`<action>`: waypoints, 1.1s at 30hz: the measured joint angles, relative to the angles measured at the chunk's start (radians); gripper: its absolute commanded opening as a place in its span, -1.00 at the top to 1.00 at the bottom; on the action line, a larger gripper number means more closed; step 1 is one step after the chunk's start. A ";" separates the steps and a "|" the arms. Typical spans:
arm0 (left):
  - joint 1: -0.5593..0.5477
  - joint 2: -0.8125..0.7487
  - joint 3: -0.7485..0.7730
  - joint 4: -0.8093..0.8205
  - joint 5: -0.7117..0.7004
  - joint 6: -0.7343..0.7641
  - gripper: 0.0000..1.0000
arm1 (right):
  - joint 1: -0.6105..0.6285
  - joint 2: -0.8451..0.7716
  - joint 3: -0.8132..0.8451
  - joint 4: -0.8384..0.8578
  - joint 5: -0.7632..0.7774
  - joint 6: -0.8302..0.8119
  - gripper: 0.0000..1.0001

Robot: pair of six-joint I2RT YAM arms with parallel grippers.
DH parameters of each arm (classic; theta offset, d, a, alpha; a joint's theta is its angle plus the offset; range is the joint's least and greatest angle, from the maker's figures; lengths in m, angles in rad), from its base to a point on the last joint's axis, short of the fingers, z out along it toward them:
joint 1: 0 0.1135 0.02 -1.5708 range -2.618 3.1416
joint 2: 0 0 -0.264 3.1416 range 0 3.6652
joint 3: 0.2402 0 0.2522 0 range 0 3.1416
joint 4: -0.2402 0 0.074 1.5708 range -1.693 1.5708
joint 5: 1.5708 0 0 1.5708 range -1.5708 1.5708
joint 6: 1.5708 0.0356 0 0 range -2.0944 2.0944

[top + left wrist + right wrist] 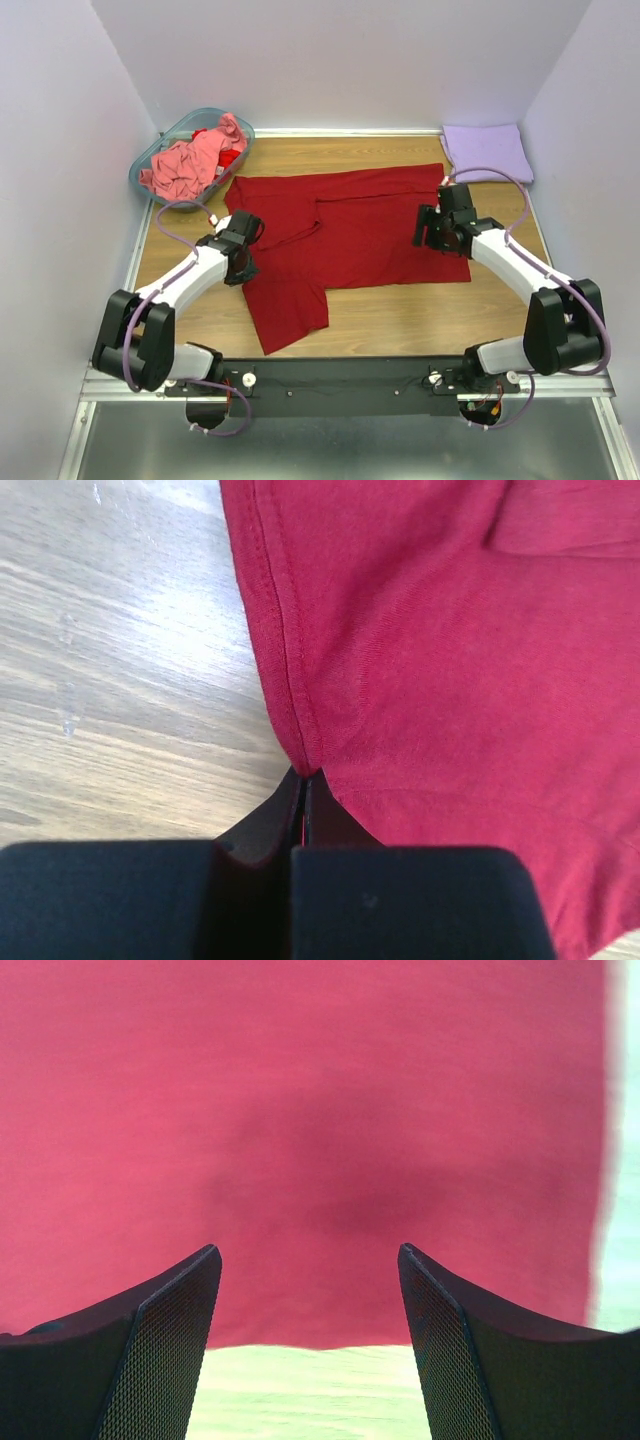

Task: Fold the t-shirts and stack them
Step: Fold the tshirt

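Wood table w/ dark red t-shirt laid out. At 9 o'clock left gripper pinched on its edge; at 3 o'clock right gripper, fingers apart over cloth.

The dark red t-shirt runs off the left wrist view's top and right edges; its edge disappears between the fingers of the left pincer.

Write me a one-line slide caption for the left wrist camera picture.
Left hand shut on the seamed edge of the dark red t-shirt, lying on the wooden table.
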 measured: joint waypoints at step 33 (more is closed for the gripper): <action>-0.011 -0.186 -0.035 0.094 0.074 0.093 1.00 | -0.476 -0.029 -0.226 -0.062 -0.010 0.176 0.05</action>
